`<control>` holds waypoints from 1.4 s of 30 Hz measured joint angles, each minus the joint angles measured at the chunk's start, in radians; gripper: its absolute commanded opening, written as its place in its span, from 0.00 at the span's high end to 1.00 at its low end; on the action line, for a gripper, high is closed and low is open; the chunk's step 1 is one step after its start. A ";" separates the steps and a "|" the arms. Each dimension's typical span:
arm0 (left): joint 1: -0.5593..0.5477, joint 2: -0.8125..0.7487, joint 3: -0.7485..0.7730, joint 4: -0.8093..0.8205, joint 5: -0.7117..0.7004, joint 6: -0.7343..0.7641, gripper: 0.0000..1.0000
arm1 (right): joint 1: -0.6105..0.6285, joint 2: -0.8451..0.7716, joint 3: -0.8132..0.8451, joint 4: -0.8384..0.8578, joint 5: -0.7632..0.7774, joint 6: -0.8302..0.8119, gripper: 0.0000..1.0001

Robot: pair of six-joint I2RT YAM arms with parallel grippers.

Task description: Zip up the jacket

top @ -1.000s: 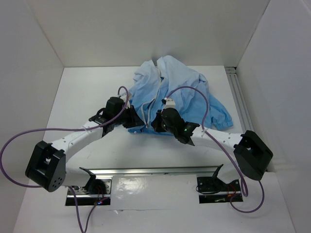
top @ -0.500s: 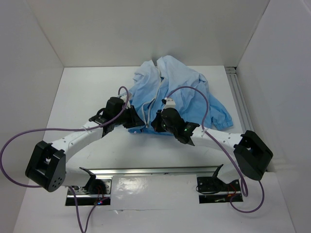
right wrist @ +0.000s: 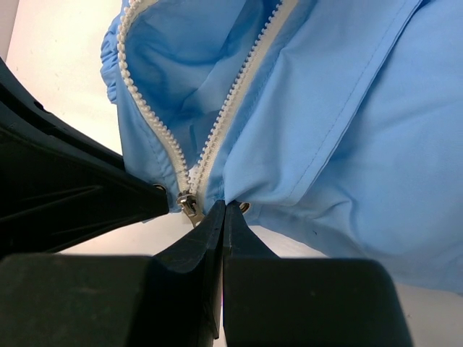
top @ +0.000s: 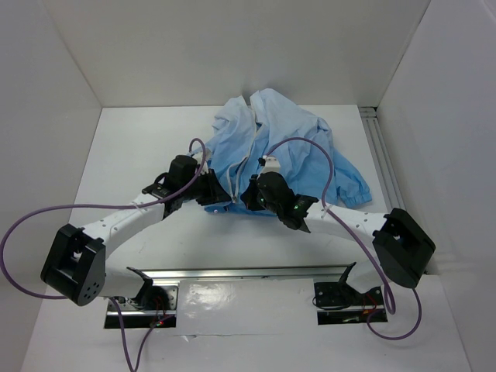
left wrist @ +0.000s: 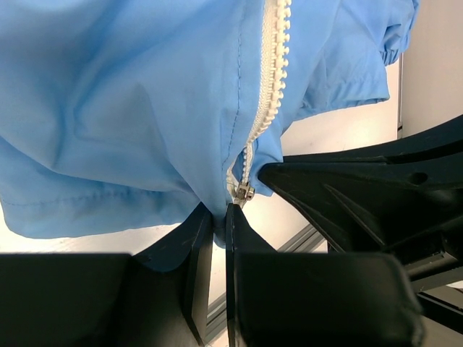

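Left gripper (left wrist: 218, 214) and right gripper (right wrist: 223, 207) each clamp the jacket (top: 287, 147) hem beside the zipper slider (right wrist: 189, 204) (sitting at the bottom), probably steadying it for zipping.

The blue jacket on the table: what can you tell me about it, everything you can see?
The jacket is light blue, of thin, crinkly-looking fabric, and lies rumpled on the white table with one gathered cuff showing. Its white toothed zipper is unzipped: the two rows spread apart above a small metal slider at the bottom hem. The left pincer and right pincer, both shut, pinch the hem on either side of the slider.
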 measured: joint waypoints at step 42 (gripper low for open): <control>0.010 -0.038 0.000 -0.025 -0.042 0.004 1.00 | 0.002 0.000 0.015 -0.021 -0.049 -0.029 1.00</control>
